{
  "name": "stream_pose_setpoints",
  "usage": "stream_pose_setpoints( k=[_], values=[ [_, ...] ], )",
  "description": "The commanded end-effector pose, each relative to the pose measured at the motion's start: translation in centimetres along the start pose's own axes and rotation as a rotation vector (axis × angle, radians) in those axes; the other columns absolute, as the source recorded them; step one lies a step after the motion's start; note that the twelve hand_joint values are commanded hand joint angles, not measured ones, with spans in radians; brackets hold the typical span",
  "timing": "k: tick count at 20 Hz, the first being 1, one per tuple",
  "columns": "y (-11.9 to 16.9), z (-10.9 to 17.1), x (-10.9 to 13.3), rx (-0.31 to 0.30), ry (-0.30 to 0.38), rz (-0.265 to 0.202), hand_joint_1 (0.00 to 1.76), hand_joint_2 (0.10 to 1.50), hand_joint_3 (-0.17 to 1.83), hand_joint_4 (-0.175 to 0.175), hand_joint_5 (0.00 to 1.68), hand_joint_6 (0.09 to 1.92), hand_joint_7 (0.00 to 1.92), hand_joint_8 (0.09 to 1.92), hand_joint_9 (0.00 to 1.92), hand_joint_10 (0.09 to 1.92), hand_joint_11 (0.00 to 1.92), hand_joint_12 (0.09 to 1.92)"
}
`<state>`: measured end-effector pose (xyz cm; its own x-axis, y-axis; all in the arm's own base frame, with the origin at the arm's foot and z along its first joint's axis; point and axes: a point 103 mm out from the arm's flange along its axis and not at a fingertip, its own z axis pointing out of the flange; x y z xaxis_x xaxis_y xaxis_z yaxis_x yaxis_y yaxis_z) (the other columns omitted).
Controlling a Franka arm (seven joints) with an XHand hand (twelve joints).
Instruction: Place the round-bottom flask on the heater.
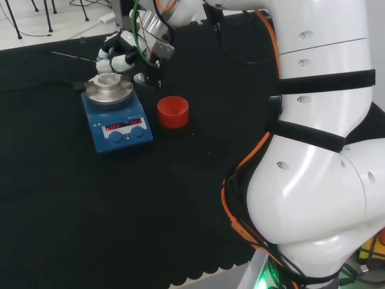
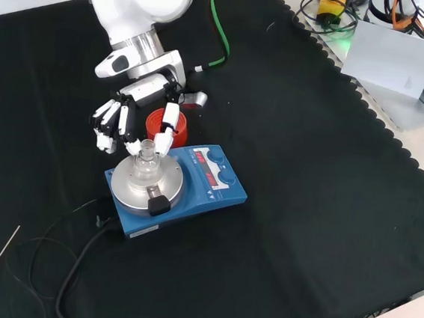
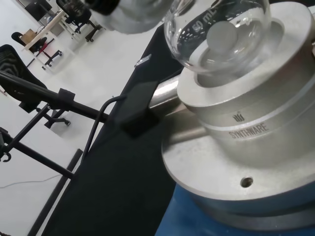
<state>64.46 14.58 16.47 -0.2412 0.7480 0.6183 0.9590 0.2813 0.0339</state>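
One round-bottom flask (image 2: 146,162) of clear glass is held just above the metal block (image 2: 148,184) on top of the one blue heater (image 2: 194,192), its bulb not yet down in the block's hollow and its neck up, so its long axis runs close to vertical. In the wrist view the flask's bulb (image 3: 216,32) hangs at the mouth of the grey block (image 3: 256,123), which stands on a wider round plate above the blue housing. The hand (image 2: 129,125) is over the heater from about eleven o'clock in the front view; two of its white fingertips (image 2: 165,136) sit either side of the flask's neck, pinching it, while the other fingers hang spread and slightly bent at nine o'clock of the neck, clear of the glass. In the head view the hand (image 1: 123,54) reaches over the heater (image 1: 117,117) from twelve o'clock. One red ribbed ring (image 1: 173,112) stands on the black cloth (image 1: 90,211) at three o'clock of the heater in the head view, just beside it and empty. In the front view the ring (image 2: 164,124) lies at twelve o'clock of the block, partly behind the fingers. One black cable (image 2: 74,266) trails from the heater toward seven o'clock in the front view.
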Motion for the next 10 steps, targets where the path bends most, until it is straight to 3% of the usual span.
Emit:
stream_pose_setpoints(
  k=[1,10],
  values=[
    [-0.01,0.49,-0.29,0.005,-0.004,0.007,1.07,0.98,0.11,0.175,1.15,0.75,0.42,0.53,0.6,0.52,0.18,1.32],
    [0.08,0.67,-0.5,0.005,-0.003,0.017,1.07,0.98,0.11,0.175,1.15,0.75,0.42,0.53,0.6,0.52,0.18,1.32]
  ],
)
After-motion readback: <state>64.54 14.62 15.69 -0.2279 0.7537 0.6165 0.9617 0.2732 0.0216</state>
